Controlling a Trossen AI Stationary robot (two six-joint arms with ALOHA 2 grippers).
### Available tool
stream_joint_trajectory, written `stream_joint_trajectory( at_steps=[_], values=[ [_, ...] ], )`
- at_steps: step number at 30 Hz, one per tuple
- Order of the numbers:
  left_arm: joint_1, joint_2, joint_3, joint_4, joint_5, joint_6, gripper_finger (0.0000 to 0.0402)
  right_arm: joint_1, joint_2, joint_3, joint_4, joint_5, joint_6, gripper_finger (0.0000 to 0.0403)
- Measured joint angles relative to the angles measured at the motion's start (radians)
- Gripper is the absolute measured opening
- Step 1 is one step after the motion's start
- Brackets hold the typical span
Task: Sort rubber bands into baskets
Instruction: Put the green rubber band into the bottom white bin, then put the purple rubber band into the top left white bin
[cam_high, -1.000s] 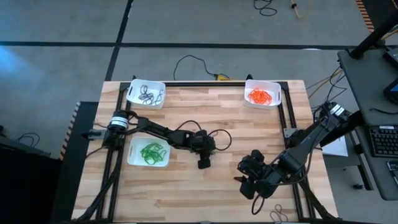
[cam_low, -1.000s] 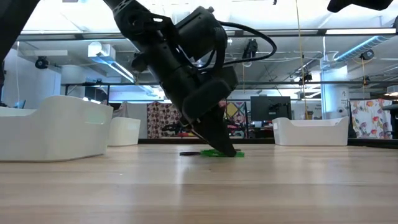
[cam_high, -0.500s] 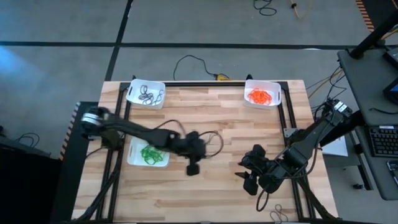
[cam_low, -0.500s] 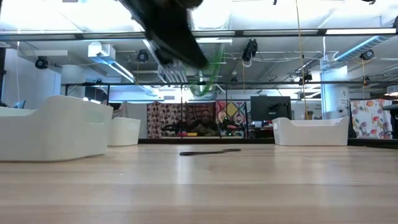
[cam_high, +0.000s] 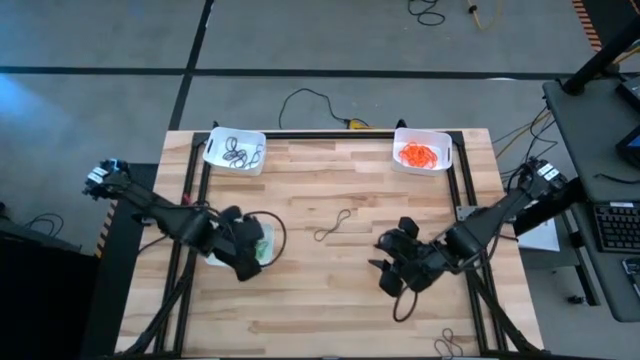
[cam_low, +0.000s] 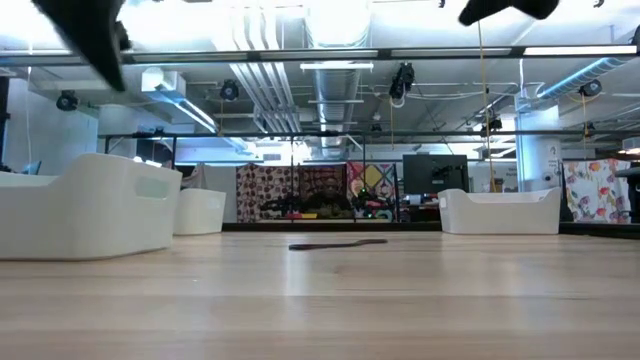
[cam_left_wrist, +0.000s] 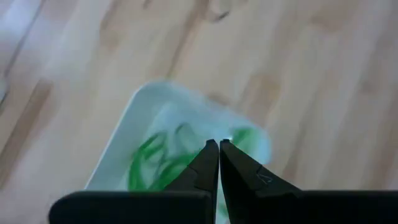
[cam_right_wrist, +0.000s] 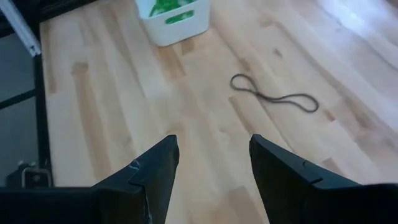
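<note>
My left gripper (cam_high: 248, 268) is shut and hovers over the near-left white basket (cam_high: 266, 250), which holds green rubber bands (cam_left_wrist: 149, 162). A bit of green (cam_left_wrist: 241, 134) shows right at its fingertips. My right gripper (cam_high: 385, 280) is open and empty above the table's near right part. One dark rubber band (cam_high: 335, 225) lies flat on the table's middle; it also shows in the right wrist view (cam_right_wrist: 273, 96) and in the low view (cam_low: 337, 243). The far-left basket (cam_high: 236, 150) holds dark bands, and the far-right basket (cam_high: 421, 152) holds orange ones. My left gripper pinches a green rubber band between its shut fingertips (cam_left_wrist: 211, 155), which point down over the green basket. The blur hides which part of the band it has and how the band hangs.
A black metal frame (cam_high: 330, 133) runs along the table's edges. Bare wood lies between the baskets and around the dark band. In the low view the baskets (cam_low: 85, 205) (cam_low: 500, 210) stand at the left and right.
My left gripper has risen from the table's middle with the green band, which lay on the wood, and has gone toward the table's left edge to above the green basket. My right gripper has shifted a little toward the table's middle.
</note>
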Motion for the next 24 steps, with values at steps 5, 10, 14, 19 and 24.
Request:
stream_joint_trajectory(
  at_steps=[5,10,14,19,24],
  values=[
    [0.013,-0.006,-0.11,-0.007,0.052,-0.107,0.0,-0.039,0.0,0.0,0.027,0.0,-0.011,0.0191],
    [0.023,0.041,-0.243,0.015,0.053,-0.179,0.0,-0.041,0.0,0.0,0.035,-0.006,-0.008,0.0192],
    [0.024,0.056,-0.267,0.042,0.076,-0.191,0.0,-0.037,0.0,0.0,0.035,-0.011,0.009,0.0192],
    [0.027,0.049,-0.158,0.047,0.01,-0.117,0.0002,-0.037,0.0,0.0,0.04,-0.013,0.027,0.0192],
    [0.063,0.048,-0.027,0.204,-0.158,0.056,0.0038,-0.037,0.0,0.0,0.051,-0.014,0.027,0.0192]
  ],
)
